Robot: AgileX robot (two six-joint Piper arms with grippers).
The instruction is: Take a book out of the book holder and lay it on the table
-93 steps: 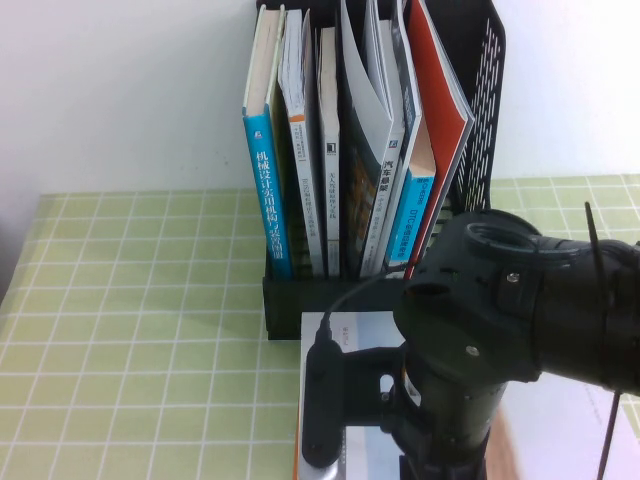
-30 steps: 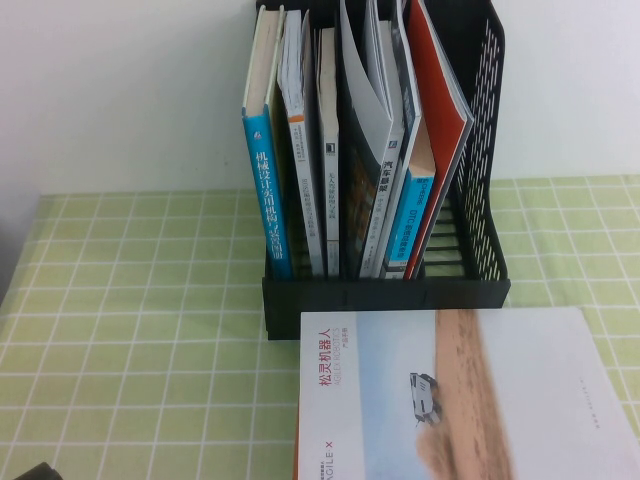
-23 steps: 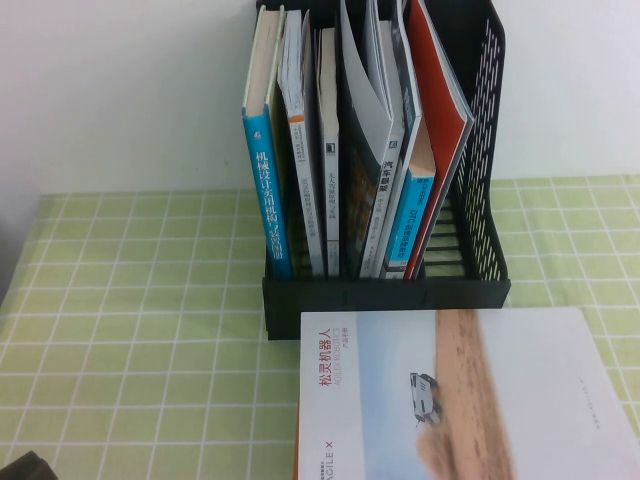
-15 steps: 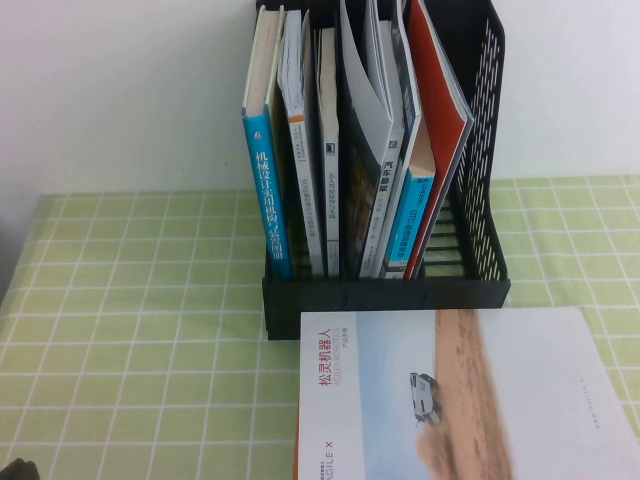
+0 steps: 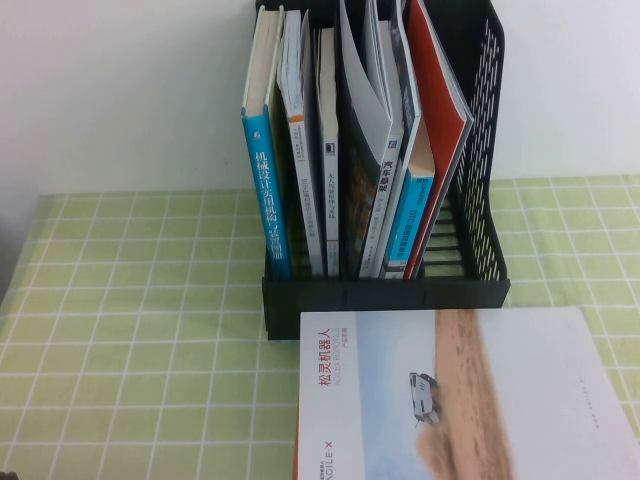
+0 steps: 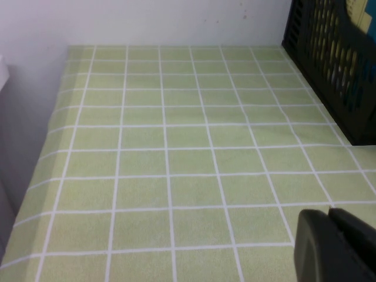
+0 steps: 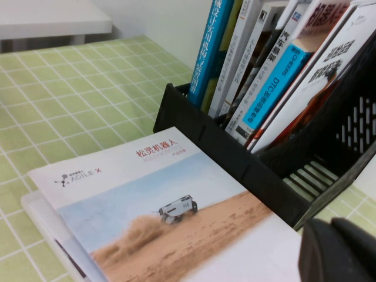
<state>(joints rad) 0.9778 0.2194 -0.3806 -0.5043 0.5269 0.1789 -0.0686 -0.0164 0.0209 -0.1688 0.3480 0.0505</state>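
Note:
The book (image 5: 450, 395), pale with blue sky, a sandy strip, a small vehicle and a red title, lies flat on the table (image 5: 130, 330) just in front of the book holder (image 5: 480, 200). It also shows in the right wrist view (image 7: 158, 217). The black holder (image 7: 235, 158) stands upright with several books in it. My right gripper (image 7: 338, 249) is shut and empty, raised in front of the book. My left gripper (image 6: 332, 241) is shut and empty over bare green cloth (image 6: 176, 153), left of the holder (image 6: 338, 64). Neither gripper shows clearly in the high view.
Several upright books fill the holder, among them a blue-spined one (image 5: 265, 190) and a red-covered one (image 5: 440, 110). A white wall stands behind. The cloth's left edge (image 6: 53, 135) drops off beside the left gripper.
The right arm, which covered the book 3 s ago, has left the high view. A dark tip at the bottom left corner has slid almost out of view. The book has not moved.

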